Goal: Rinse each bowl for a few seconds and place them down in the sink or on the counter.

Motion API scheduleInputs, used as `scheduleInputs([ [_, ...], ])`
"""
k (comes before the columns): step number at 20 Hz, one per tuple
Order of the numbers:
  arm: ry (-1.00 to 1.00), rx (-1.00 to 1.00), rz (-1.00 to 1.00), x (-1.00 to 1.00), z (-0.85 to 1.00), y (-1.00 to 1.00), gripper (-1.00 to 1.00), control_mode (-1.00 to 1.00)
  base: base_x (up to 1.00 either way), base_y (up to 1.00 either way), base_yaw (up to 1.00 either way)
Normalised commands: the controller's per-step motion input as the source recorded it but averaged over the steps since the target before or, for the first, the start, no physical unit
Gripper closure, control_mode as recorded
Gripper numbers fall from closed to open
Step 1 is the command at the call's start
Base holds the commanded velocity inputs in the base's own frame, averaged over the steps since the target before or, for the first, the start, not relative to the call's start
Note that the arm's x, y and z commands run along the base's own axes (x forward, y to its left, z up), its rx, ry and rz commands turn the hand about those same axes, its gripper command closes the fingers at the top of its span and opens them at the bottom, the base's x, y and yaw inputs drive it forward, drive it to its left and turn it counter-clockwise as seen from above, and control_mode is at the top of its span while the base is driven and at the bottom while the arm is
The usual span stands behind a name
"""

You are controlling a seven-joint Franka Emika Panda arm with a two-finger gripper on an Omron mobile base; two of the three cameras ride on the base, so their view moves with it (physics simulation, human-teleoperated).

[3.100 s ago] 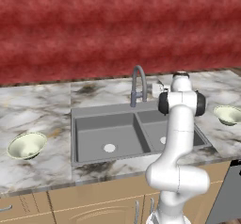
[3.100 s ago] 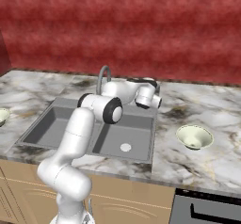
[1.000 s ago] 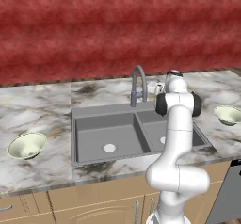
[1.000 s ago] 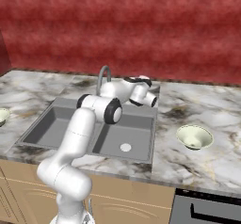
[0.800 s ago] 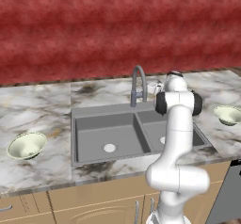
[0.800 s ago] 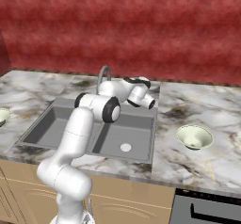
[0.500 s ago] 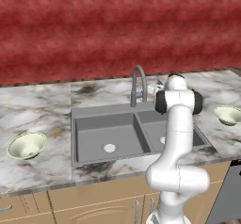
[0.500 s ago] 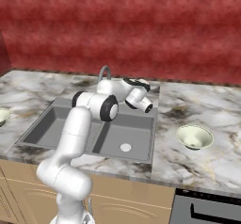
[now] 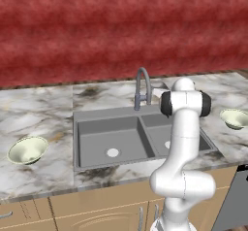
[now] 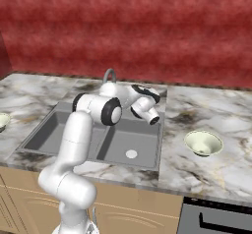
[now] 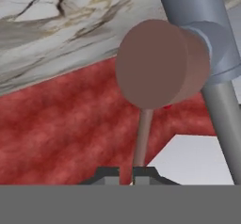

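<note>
The claw [image 11: 125, 173] is by the thin lever [image 11: 142, 136] of the faucet [image 9: 142, 87], at the lever's free end. From there the lever's long axis runs straight away from the claw to the round brown knob [image 11: 157, 64] on the grey faucet stem, so any swing of the lever pivots about that knob. The faucet stands at the back edge of the sink [image 9: 94, 145], between its two basins. Neither bowl is near: one bowl [image 9: 27, 150] sits on the worktop [image 9: 34, 113] well left of the sink, the other bowl [image 10: 203, 143] on the worktop to its right, somewhat closer to the claw. No water shows yet.
</note>
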Motion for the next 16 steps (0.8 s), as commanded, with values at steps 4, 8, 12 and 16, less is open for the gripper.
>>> scheduleInputs([
  [4,0.00,0.07,-0.09,-0.27,-0.12,-0.65,1.00,-1.00,0.00,0.00,0.00],
  [8,0.00,0.02,-0.07,-0.22,-0.11,-0.49,1.00,-1.00,0.00,0.00,0.00],
  [12,0.00,0.00,-0.05,-0.16,-0.05,-0.26,1.00,-1.00,0.00,0.00,0.00],
  [16,0.00,0.00,-0.04,-0.11,0.00,-0.04,1.00,-1.00,0.00,0.00,0.00],
])
